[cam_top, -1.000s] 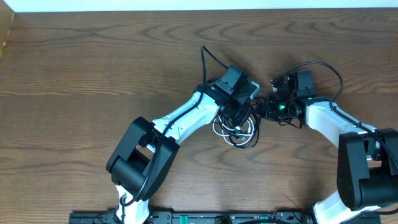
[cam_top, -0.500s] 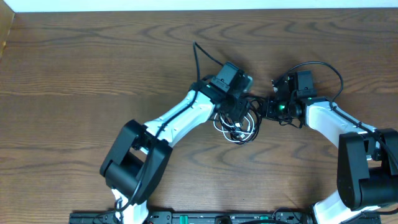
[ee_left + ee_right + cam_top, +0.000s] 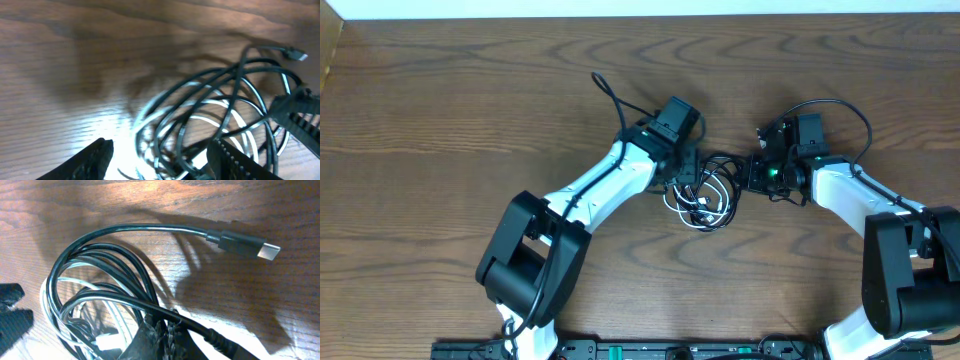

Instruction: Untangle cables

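The table (image 3: pixel 470 100) shows wide bare wood at the far side and at the left, where a gripper can pass. In the middle the tangled cables (image 3: pixel 708 205) block the way. The left gripper (image 3: pixel 687 178) and the right gripper (image 3: pixel 740 178) stand close on both sides of them, leaving only a narrow gap.

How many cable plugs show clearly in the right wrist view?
1: a black plug with a metal tip lies on the table, upper right of the cable tangle. Others may be hidden in the coils.
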You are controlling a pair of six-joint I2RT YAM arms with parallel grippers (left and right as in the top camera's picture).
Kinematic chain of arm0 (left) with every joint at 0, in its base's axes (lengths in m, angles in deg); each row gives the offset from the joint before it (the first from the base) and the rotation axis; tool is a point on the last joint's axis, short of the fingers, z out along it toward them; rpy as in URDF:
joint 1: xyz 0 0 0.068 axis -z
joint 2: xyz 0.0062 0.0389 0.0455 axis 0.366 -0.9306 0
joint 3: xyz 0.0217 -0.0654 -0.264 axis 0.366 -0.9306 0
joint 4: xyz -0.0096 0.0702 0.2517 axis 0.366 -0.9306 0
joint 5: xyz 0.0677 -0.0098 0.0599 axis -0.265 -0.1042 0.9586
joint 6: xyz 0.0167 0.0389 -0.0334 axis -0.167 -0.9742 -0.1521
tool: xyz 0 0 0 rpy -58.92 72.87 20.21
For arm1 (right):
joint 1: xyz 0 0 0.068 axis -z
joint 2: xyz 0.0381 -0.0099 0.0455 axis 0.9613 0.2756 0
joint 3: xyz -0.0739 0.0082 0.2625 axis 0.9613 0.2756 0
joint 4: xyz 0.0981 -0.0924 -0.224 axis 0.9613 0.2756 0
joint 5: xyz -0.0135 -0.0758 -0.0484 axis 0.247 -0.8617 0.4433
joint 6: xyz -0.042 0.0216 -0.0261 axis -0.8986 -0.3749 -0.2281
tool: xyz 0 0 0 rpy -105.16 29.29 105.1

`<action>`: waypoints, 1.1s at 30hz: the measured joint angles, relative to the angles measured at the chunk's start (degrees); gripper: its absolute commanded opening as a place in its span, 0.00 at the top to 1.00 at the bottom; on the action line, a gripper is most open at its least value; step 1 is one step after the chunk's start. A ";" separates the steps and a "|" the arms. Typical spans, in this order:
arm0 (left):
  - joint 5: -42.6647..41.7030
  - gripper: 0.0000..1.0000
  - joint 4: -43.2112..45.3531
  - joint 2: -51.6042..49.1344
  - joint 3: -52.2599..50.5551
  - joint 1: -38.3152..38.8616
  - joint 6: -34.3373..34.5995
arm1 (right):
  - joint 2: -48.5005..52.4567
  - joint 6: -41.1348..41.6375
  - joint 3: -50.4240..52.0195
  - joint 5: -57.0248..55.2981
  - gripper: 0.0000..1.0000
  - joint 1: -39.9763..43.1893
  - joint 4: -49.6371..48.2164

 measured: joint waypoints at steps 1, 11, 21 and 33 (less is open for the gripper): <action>0.00 0.35 0.07 -0.02 -0.07 0.31 0.35 | 0.00 0.00 0.00 0.00 0.99 -0.04 0.02; 0.20 0.48 -0.33 -3.82 -0.37 0.87 2.23 | 0.00 0.00 0.00 -0.04 0.99 -0.79 0.00; 2.29 0.93 -3.04 -4.96 -0.42 0.87 2.54 | 0.00 -0.02 0.00 0.02 0.99 -0.83 0.00; 2.95 0.92 -4.96 -2.67 -0.42 -0.94 -4.37 | -1.88 -7.21 0.00 3.10 0.87 1.16 1.55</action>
